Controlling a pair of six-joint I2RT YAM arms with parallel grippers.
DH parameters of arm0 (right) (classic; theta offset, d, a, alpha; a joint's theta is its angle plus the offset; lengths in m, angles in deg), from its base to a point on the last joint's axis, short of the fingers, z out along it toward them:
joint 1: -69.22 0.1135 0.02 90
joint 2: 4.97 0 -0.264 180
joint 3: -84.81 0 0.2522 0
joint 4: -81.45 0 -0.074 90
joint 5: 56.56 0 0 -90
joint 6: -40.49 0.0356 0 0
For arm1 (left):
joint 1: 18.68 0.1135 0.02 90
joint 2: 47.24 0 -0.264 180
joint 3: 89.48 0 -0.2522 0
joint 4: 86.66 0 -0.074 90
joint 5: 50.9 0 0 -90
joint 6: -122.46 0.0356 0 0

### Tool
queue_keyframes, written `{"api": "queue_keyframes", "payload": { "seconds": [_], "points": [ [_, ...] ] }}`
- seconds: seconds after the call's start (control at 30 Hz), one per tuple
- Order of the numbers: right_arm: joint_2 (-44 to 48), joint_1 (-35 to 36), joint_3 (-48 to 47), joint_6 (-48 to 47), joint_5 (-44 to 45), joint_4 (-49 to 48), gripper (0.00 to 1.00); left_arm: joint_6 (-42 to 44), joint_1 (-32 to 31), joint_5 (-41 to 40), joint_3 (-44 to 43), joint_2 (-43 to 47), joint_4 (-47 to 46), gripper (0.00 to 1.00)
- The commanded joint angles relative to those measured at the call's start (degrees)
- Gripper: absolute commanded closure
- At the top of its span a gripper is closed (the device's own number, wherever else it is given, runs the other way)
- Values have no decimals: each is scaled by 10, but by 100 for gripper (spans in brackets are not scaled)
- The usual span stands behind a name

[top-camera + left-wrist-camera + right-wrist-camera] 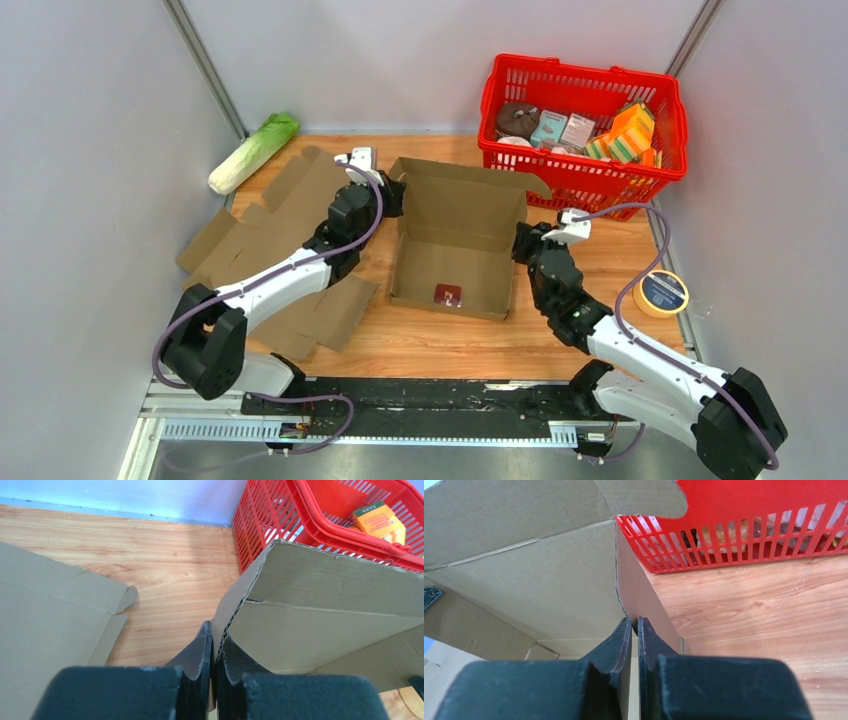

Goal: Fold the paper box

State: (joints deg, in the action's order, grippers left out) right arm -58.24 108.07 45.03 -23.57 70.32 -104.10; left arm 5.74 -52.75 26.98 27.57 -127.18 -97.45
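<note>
Box (pixel 455 205): red packet (pixel 447 294) | left end effector (pixel 393 192), right end effector (pixel 520 243) clamped on walls

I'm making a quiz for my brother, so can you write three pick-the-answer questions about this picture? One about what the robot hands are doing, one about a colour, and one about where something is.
1. What are the left gripper and the right gripper doing?
A. hanging open in the air
B. each shut on a side wall of the box
C. lifting a bottle

2. What colour is the basket?
A. blue
B. red
C. green

3. Where is the cabbage?
A. in the basket
B. in the box
C. far left on the table

Answers:
1 B, each wrist view shows a cardboard wall pinched between the jaws.
2 B, its mesh is bright red.
3 C, it lies at the far left edge, away from both.
</note>
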Motion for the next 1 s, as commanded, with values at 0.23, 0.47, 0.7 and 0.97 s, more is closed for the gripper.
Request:
{"api": "queue_keyframes", "payload": {
  "seconds": [0.23,0.47,0.7,0.97],
  "points": [
    [37,83,84,0,102,-59,90,-29,-29,6,111,22,15,98],
    [65,110,95,20,131,-21,91,-68,-36,7,132,45,28,100],
    [60,109,90,22,144,-13,95,-134,-61,49,42,26,108,100],
    [49,109,92,29,146,-20,94,-137,-69,50,42,13,107,100]
  ]
}}
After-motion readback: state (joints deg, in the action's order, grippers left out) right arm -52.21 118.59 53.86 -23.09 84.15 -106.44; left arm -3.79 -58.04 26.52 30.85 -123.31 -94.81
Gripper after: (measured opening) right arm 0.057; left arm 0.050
